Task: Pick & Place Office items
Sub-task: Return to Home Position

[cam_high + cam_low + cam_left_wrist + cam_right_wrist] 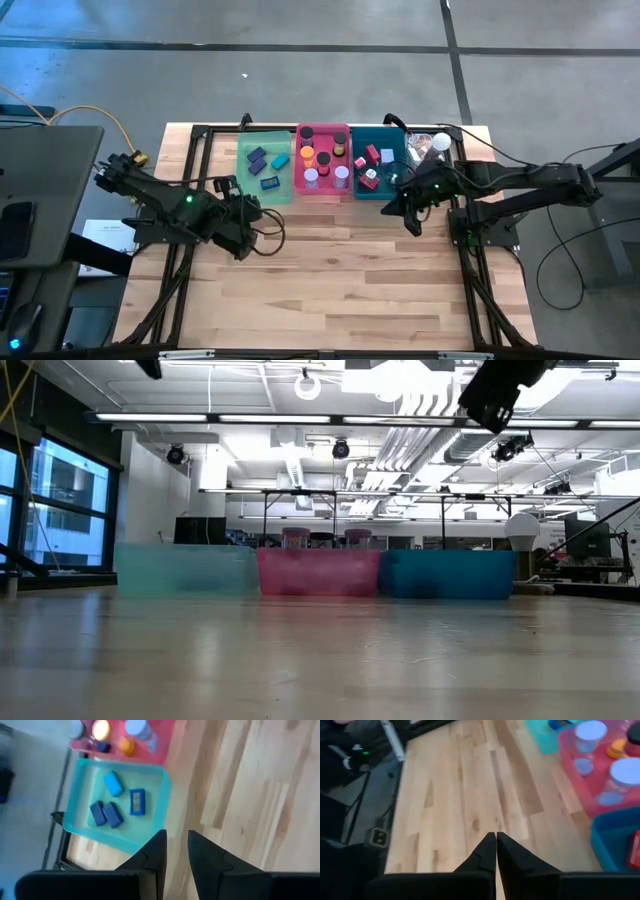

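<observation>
Right gripper (496, 840) fingers pressed together, empty. Left gripper (177, 837) fingers slightly parted, empty. Office items (279, 160) all sit in the green tray (245, 195), pink tray (322, 127) and teal tray (375, 130), just beyond both grippers; only a white bulb-like item and white cables lie on the table (340, 290), beside the teal tray. Sorting looks done; only parking the arms seems left.

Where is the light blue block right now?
In the high view the light blue block lies inside the green tray, the leftmost of three trays, next to two dark blue blocks.
</observation>
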Tool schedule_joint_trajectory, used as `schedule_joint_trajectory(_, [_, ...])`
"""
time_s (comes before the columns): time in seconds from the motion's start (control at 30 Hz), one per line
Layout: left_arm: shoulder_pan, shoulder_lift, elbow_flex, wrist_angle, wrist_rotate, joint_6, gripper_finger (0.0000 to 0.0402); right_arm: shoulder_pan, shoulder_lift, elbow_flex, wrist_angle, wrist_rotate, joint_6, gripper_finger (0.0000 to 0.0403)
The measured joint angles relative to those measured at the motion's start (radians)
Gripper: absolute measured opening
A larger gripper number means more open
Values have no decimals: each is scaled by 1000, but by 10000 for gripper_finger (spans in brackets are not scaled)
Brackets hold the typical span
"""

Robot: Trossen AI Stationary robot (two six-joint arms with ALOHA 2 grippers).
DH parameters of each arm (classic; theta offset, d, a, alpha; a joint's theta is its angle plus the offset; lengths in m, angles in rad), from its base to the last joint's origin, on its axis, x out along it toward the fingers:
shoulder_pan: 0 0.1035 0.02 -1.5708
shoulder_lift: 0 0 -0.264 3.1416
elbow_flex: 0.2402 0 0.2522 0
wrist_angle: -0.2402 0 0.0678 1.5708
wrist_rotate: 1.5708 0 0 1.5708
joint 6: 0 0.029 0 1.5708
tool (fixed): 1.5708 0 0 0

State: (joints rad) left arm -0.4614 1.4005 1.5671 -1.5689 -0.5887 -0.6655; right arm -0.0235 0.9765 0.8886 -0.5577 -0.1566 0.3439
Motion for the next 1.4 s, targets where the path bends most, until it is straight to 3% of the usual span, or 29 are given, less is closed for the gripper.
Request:
schedule_joint_trajectory(0.17, [32,-106,-41,11,-11,21,48,79,-91,0,-17,20,3,2])
schedule_joint_trajectory(0.3, [86,-268,-118,168,-31,66,14,173,-189,-1,-24,116,3,2])
schedule_joint_trajectory(0.5, [148,-499,-366,521,-25,210,1,354,-308,-36,-10,283,-59,2])
schedule_joint_trajectory(0.7, [228,-689,-631,700,31,257,1,464,-472,-262,215,292,-216,2])
schedule_joint_trajectory(0.8, [276,-779,-735,811,100,283,1,468,-568,-367,332,318,-267,2])
schedule_joint_trajectory(1.0, [343,-897,-906,1077,286,381,1,467,-691,-504,398,346,-258,2])
schedule_joint_trajectory(1.2, [372,-954,-1073,1196,319,404,1,467,-759,-650,500,344,-266,2])
schedule_joint_trajectory(1.4, [372,-1091,-1185,1253,408,390,1,467,-824,-732,513,341,-240,2])
